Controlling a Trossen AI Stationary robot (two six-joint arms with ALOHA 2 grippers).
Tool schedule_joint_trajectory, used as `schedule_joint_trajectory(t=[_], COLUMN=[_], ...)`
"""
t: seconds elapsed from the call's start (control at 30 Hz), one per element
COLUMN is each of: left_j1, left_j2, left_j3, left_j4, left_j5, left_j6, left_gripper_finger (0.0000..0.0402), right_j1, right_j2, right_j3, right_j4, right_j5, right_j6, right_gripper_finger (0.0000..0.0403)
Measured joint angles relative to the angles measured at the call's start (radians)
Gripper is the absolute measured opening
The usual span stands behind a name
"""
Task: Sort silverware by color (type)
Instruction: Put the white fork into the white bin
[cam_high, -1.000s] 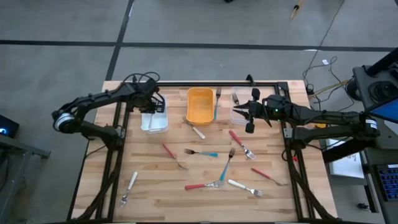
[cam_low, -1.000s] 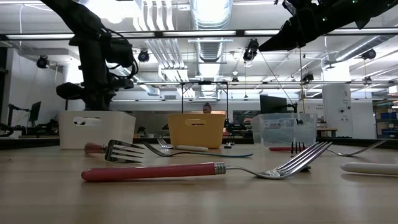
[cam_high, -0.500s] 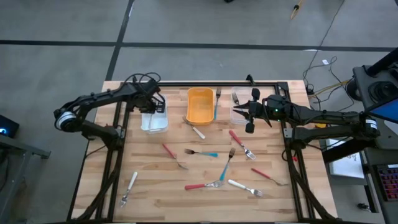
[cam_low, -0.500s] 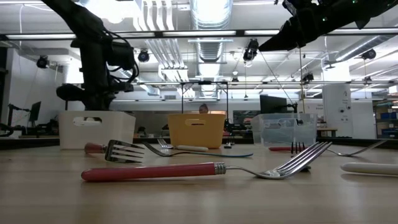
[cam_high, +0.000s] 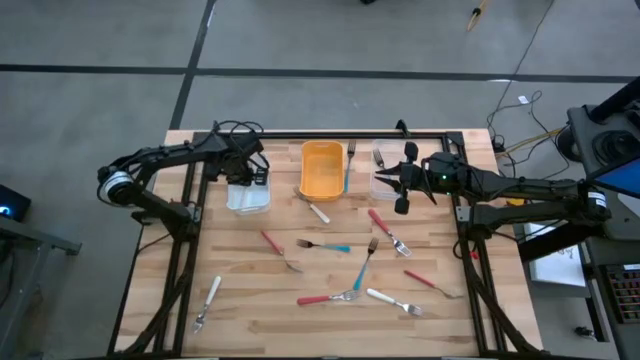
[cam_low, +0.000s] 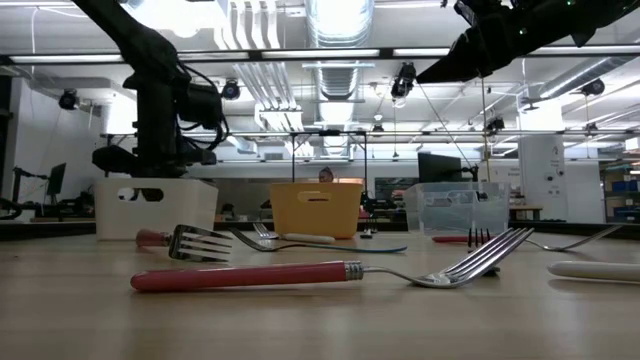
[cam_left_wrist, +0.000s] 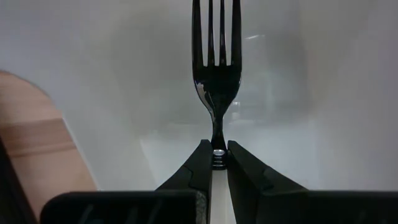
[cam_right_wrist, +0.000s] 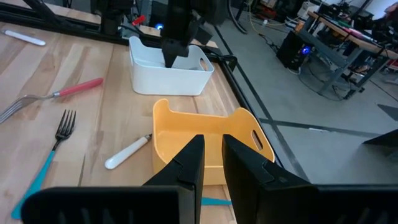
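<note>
My left gripper (cam_high: 248, 176) (cam_left_wrist: 217, 149) stands above the white bin (cam_high: 248, 197) (cam_low: 155, 205), shut on a white-handled fork (cam_left_wrist: 216, 62) whose tines point toward the table's far edge. My right gripper (cam_high: 383, 181) (cam_right_wrist: 212, 146) waits near the clear bin (cam_low: 450, 205). It is open by only a narrow gap and holds nothing. Several forks lie flat on the table: a red-handled one (cam_low: 250, 275), a teal one (cam_high: 325, 246), and a white one (cam_high: 208, 298). My left gripper pinches the fork between its two fingers at the handle's upper end (cam_left_wrist: 218, 160), just behind the metal neck. The fingers come from above, pointing down, and lie across the fork. The fork lies level across the fingertips, head toward the far edge, inside the white bin's walls.
An orange bin (cam_high: 322, 168) (cam_right_wrist: 205, 134) stands between the white and clear bins along the far edge, with a teal-handled fork (cam_high: 349, 165) beside it. A white-handled utensil (cam_high: 315, 208) lies just in front of it. The other silverware is scattered over the table's middle and near half.
My left gripper has shifted slightly toward the table's right and sunk a little toward the white bin, still shut on the fork. The right arm has kept still.
</note>
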Motion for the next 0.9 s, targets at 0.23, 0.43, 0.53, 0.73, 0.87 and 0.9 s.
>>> schedule_joint_trajectory(t=[0.23, 0.43, 0.53, 0.73, 0.87, 0.9], left_j1=[0.000, 0.000, 0.000, 0.000, 0.000, 0.000], left_j2=[0.034, 0.049, 0.057, 0.067, 0.068, 0.068], left_j3=[0.000, 0.000, 0.000, 0.000, 0.000, 0.000], left_j4=[0.009, 0.016, 0.017, 0.018, 0.018, 0.018], left_j5=[0.000, 0.000, 0.000, -0.001, -0.002, -0.002], left_j6=[0.000, 0.000, 0.000, 0.000, 0.000, 0.000], left_gripper_finger=[0.0014, 0.0014, 0.0016, 0.0040, 0.0049, 0.0050], right_j1=[-0.001, -0.007, -0.013, -0.013, -0.013, -0.013], right_j2=[0.000, 0.000, 0.000, 0.000, 0.000, 0.000], right_j3=[0.000, 0.000, 0.000, 0.000, 0.000, 0.000], right_j4=[0.000, 0.000, -0.001, -0.009, -0.009, -0.008], right_j5=[0.000, 0.000, 0.000, 0.000, 0.000, 0.000], right_j6=[-0.001, -0.002, 0.000, 0.000, 0.000, 0.000], right_gripper_finger=[0.0047, 0.0047, 0.0047, 0.0047, 0.0047, 0.0047])
